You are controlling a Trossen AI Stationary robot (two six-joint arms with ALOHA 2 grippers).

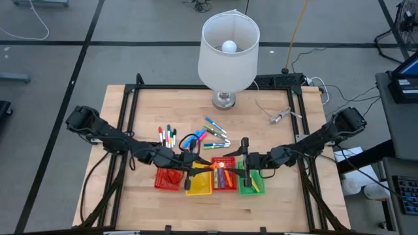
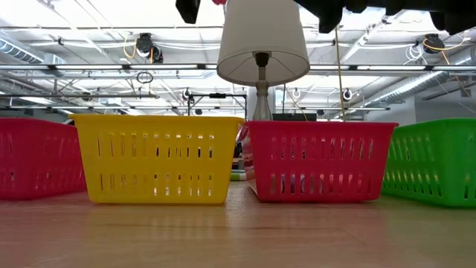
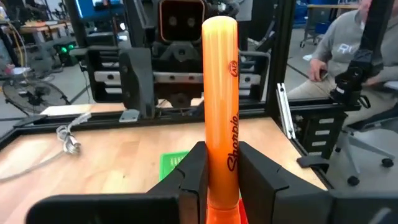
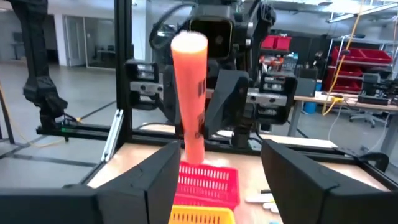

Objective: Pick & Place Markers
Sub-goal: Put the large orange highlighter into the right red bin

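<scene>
Two grippers meet over the row of trays at the table's 6 o'clock edge, and one orange marker [image 3: 221, 93] stands between them. The left gripper [image 3: 219, 171] is closed on the marker's lower barrel; its fingers [image 3: 194, 174] press both sides, and the marker's long axis stands upright, crosswise to them. The right gripper [image 4: 217, 168] faces it from the 3 o'clock side with fingers part open, clear of the barrel on both sides and touching nothing. In the right wrist view the marker [image 4: 189, 93] sits nearer one finger than the other, not centred in the gap.

In the high view the marker [image 1: 216, 166] shows as a bright spot above the inner red tray [image 1: 225, 177], between the yellow tray [image 1: 199, 186] and the green tray [image 1: 249, 186]. A second red tray [image 1: 167, 177] lies at the 9 o'clock end of the row.

Judgement: the left arm alone carries the marker. The coming move turns on which tray sits below the marker; it appears to be the inner red one. Loose markers [image 1: 215, 134] lie on the table towards 12 o'clock, near the lamp [image 1: 227, 52], so much of the task appears undone.
</scene>
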